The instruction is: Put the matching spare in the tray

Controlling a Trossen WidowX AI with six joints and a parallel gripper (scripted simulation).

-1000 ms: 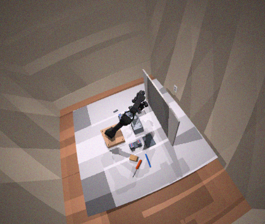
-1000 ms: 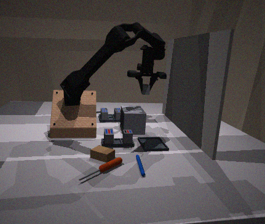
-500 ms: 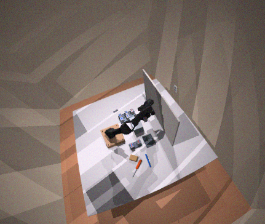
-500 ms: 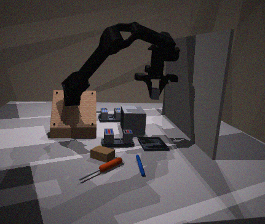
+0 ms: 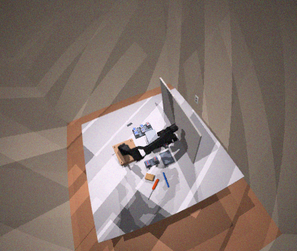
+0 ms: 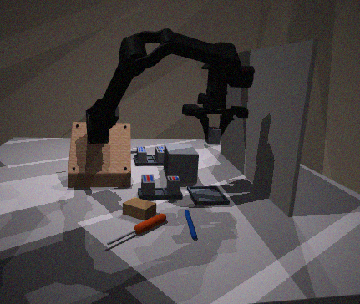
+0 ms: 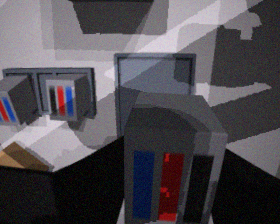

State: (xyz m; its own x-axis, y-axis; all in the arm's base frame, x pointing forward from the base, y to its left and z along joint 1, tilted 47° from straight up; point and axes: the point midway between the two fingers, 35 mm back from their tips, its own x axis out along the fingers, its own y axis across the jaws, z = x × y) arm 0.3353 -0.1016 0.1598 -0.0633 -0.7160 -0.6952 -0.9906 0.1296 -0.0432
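My gripper (image 6: 214, 129) is shut on a grey block (image 6: 214, 137) (image 7: 174, 175), held high above the table. In the wrist view its face shows blue, red and black stripes. The shallow tray (image 5: 167, 157) (image 6: 207, 195) (image 7: 146, 75) looks empty; in the wrist view it lies beyond the held block, which hides part of it. A front rack (image 6: 160, 194) bears two spares: one with blue, red, blue stripes (image 7: 6, 107) and one with black, red, blue stripes (image 7: 61, 97). More blocks (image 6: 141, 154) stand in the back rack. I cannot identify the mounted unit or its back code.
A grey box (image 5: 151, 136) (image 6: 181, 164) stands beside the racks. A tall upright panel (image 6: 278, 125) stands right of the tray. A wooden block (image 5: 149, 177) (image 6: 139, 209), an orange screwdriver (image 5: 156, 184) (image 6: 150, 224) and a blue pen (image 5: 166, 180) (image 6: 190, 225) lie in front.
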